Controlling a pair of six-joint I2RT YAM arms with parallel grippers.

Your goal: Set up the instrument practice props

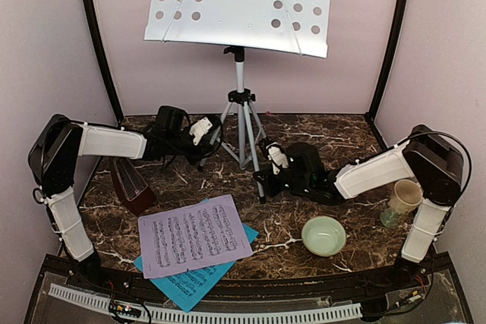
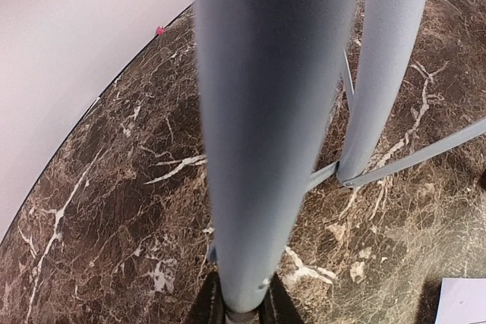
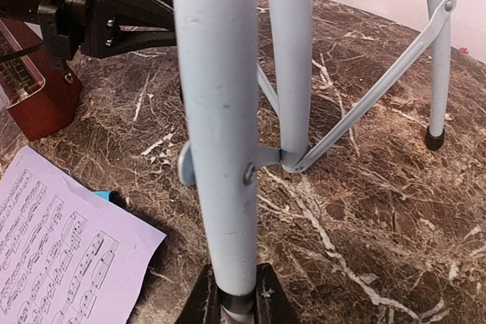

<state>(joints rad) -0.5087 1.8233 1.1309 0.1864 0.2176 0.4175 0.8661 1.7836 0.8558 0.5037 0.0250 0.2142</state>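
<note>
Top external view: silver tripod music stand (image 1: 240,104) upright at the back middle of the marble table (image 1: 342,142), white perforated desk (image 1: 243,5) high above. Left gripper (image 1: 209,139) pinched narrow on one tripod leg, right gripper (image 1: 266,163) pinched narrow on another, one from each side. Borne out at the wrists: left fingers (image 2: 206,305) pressed to both flanks of a grey leg (image 2: 266,127); likewise on the right, fingers (image 3: 203,301) hugging a leg (image 3: 216,111). Lavender page (image 1: 195,234) flat near the front edge, overlapping the cyan page (image 1: 186,282); metronome (image 1: 130,184) just beside them, below the left arm. Pale green bowl (image 1: 323,234) and cream mug (image 1: 406,196) off to the right, apart from it all. Step in hand, by judgement: a two-handed hold on the stand, for placing or squaring it up. Next move probably calls for matched motion of both arms, pole kept plumb, all feet set down, then release before fetching the pages for the desk.
</note>
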